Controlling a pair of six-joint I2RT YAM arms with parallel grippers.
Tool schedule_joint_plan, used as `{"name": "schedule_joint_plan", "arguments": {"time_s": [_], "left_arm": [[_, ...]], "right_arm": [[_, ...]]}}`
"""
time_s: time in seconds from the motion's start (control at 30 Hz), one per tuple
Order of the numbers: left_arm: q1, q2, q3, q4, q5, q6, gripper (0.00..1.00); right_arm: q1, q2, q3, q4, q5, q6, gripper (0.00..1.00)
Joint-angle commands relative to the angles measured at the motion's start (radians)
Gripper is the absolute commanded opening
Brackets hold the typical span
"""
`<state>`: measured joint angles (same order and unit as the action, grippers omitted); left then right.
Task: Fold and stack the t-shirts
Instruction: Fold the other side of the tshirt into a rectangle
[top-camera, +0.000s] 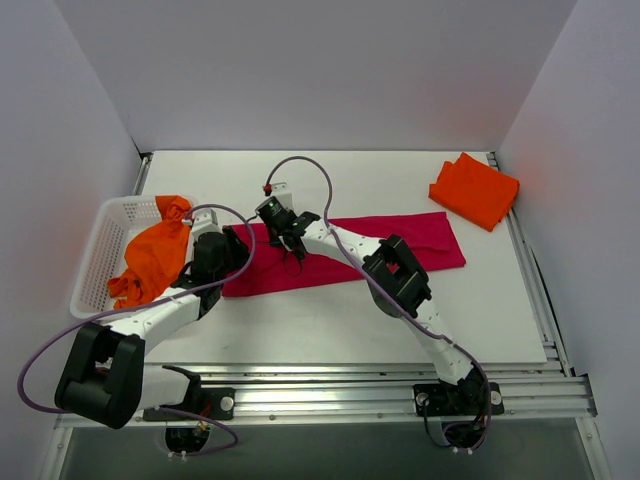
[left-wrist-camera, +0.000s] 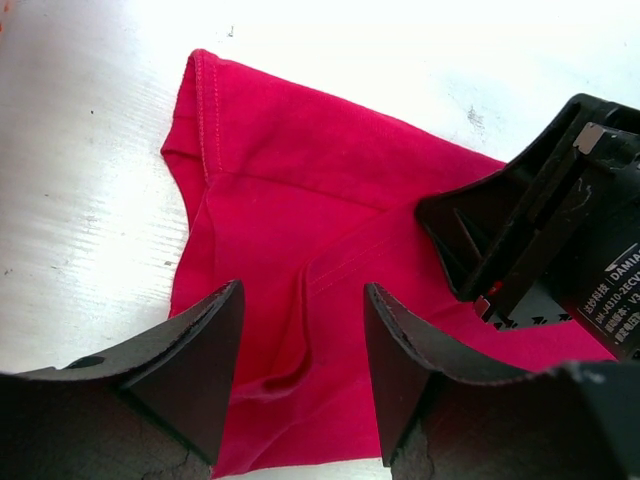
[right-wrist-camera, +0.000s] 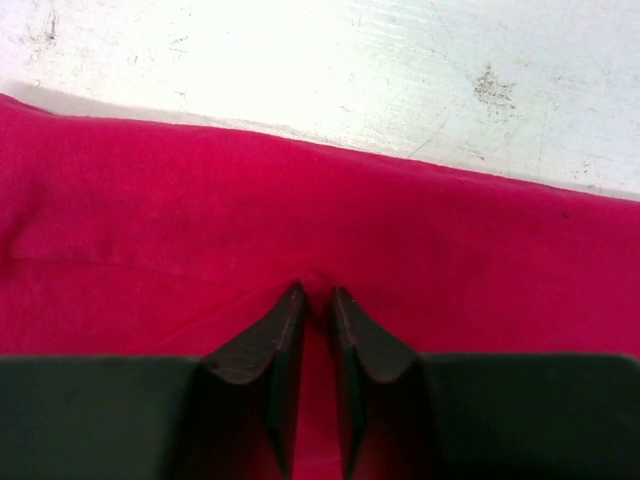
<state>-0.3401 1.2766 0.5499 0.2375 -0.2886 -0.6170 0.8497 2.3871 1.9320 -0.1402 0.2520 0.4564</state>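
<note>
One down, two to go, by the look of it: a folded orange t-shirt (top-camera: 475, 190) sits at two o'clock on the surface (top-camera: 330, 330), well apart from the action. Dead centre, the crimson t-shirt (top-camera: 420, 245) lies as a long flat band running from nine towards three. I'd judge it folded lengthwise but not yet folded short. The right end effector (right-wrist-camera: 318, 295) is down on the band left of its middle, fingers nearly together with a small ridge of crimson cloth nipped between them. The left end effector (left-wrist-camera: 303, 290) hovers over the band's nine o'clock end, jaws apart, holding nothing. Over at nine o'clock a crumpled orange t-shirt (top-camera: 155, 260) spills out of the white mesh basket (top-camera: 100, 250), unfolded, so that one waits. Watch the crowding: both end effectors work the same end, and the right one's body looms just beside the left's jaws. No stack yet.
</note>
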Motion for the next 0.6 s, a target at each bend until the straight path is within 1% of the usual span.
{"name": "schedule_joint_plan", "arguments": {"time_s": [0.0,0.3,0.57], "left_arm": [[0.006,-0.002,0.004,0.049,0.009,-0.001,0.59],[0.006,-0.01,-0.004,0.049,0.014,-0.004,0.58],[0.004,-0.019,-0.004,0.051,0.016,-0.007,0.57]], "right_arm": [[-0.006,-0.035,0.004,-0.029,0.043,-0.01,0.12],[-0.001,-0.085,-0.045,-0.035,0.087,-0.018,0.05],[0.003,-0.189,-0.154,-0.03,0.139,-0.019,0.04]]}}
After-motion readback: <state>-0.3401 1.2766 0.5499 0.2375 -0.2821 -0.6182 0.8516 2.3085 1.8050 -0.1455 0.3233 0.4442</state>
